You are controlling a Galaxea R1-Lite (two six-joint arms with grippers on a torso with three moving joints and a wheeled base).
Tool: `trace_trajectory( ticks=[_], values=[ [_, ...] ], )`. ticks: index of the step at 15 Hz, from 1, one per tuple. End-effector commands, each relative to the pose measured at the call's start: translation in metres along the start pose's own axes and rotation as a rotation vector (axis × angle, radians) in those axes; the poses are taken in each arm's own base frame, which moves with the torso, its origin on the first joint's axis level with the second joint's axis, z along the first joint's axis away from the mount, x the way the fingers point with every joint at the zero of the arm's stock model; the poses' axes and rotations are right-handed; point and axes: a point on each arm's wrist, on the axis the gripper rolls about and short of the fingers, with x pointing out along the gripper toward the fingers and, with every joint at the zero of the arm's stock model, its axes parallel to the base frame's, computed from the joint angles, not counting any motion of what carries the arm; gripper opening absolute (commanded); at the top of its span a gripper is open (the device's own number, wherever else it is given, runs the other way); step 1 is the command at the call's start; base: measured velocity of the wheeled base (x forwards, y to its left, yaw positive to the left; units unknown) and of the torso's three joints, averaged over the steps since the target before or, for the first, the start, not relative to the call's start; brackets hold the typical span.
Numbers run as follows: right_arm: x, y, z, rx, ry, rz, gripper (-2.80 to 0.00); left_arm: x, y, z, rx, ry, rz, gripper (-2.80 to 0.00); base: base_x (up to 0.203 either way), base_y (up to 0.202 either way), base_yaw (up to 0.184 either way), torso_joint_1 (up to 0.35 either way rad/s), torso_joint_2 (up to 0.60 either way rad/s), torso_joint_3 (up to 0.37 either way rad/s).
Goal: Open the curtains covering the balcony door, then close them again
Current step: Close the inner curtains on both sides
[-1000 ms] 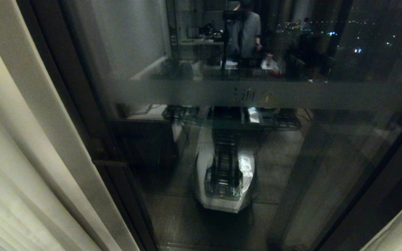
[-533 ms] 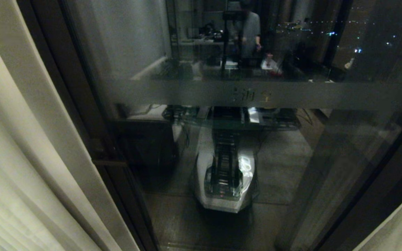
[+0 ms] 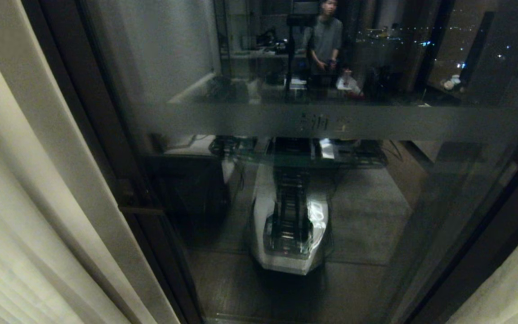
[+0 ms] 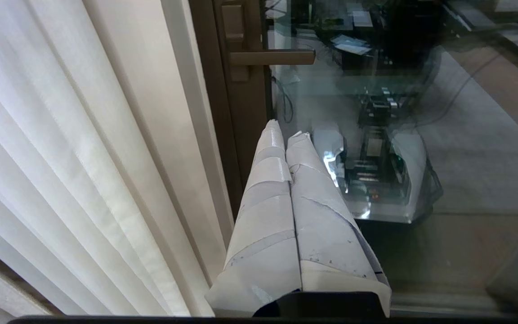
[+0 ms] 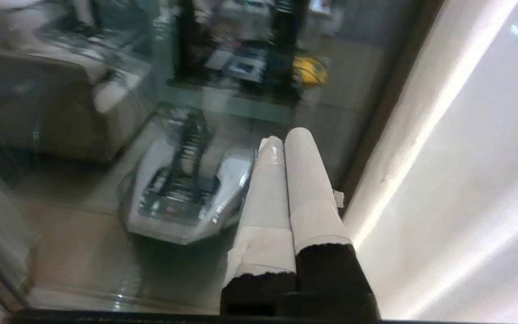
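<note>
- Balcony door (image 3: 331,189): I have it filling the middle of my head view, dark glass in a dark brown frame, uncovered across its width. A frosted band (image 3: 331,122) runs level across the glass.
- Curtains, left panel (image 3: 20,189): cream pleated fabric, gathered at the left side of the door, its straight hem lying along the frame.
- Curtains, right panel (image 3: 511,288): only a cream corner shows at the lower right of my head view, drawn off the glass.
- Door handle (image 4: 272,57): brown lever on the frame, seen from my left wrist camera, beyond the left fingertips.
- Left end effector (image 4: 286,135): taped white fingers pressed together, holding nothing. It points at the frame edge, the left panel just beside it and not touching it as far as I can see.
- Right end effector (image 5: 286,139): fingers closed flat against each other, no fabric between them. The right panel (image 5: 466,157) hangs just beside it, apart from the fingers; the glass lies ahead.
- Reflections in the glass: my own white base (image 3: 290,225), and a person (image 3: 326,40) standing at a cluttered bench behind.
</note>
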Motion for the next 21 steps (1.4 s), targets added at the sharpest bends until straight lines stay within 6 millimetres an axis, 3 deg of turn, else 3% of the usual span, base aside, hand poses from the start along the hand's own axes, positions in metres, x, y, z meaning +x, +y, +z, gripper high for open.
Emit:
trace_trajectory(
  ticks=[1,6,12,21],
  values=[
    [0.003,0.003,-0.014,0.006,-0.021,0.040,-2.80,0.000,0.000,0.000,0.001,0.000,-0.001,-2.80,0.000,0.000,0.000,0.000,0.00,0.000],
    [0.001,0.008,-0.035,0.000,0.067,-0.013,-2.80,0.000,0.000,0.000,0.001,0.000,0.000,-2.80,0.000,0.000,0.000,0.000,0.00,0.000],
    [-0.024,0.011,-0.060,-0.034,0.020,0.039,-2.80,0.000,0.000,0.000,-0.006,0.000,0.000,-2.80,0.000,0.000,0.000,0.000,0.00,0.000],
    [-0.024,0.011,-0.063,0.070,0.059,0.039,-2.80,0.000,0.000,0.000,-0.006,0.000,0.000,-2.80,0.000,0.000,0.000,0.000,0.00,0.000]
  ],
)
